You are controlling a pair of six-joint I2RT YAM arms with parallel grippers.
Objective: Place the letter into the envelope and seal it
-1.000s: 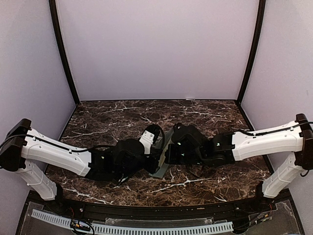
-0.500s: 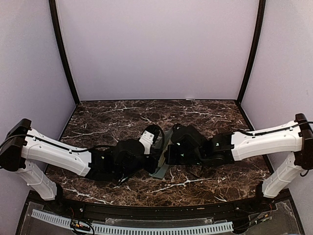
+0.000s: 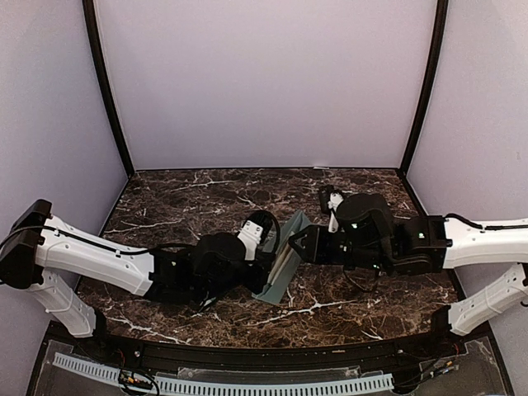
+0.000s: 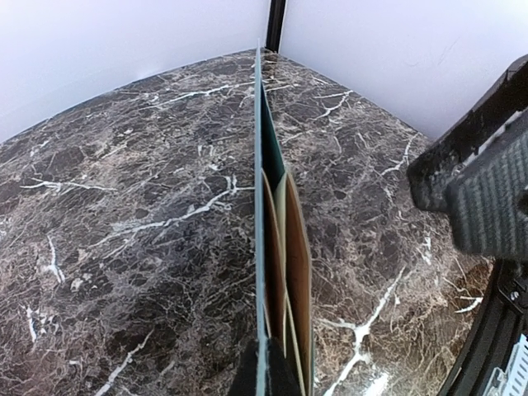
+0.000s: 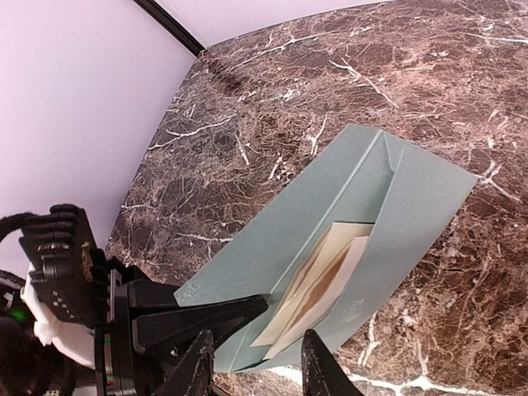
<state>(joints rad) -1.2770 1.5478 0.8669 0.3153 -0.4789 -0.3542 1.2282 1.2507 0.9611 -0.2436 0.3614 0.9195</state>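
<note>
Pulled back toward the counter's [image 3: 190, 198] right edge, the right fingers [image 5: 312, 367] now stand apart; the envelope [image 5: 412, 190] holds the cream letter [image 5: 318, 285], its edge clamped in the left fingers [image 5: 206, 318].

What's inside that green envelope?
A folded cream letter sits in the envelope, its edge showing at the opening. Its deeper part is covered by the paper.

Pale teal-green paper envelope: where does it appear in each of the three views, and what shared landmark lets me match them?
Top external: the pale teal-green paper envelope is just below the picture's centre, a slanted strip.
Left wrist: the envelope is seen edge-on, a thin line down the middle.
Right wrist: the envelope lies broad across the centre.
Shared landmark: the cream folded letter showing inside its open mouth.
</note>
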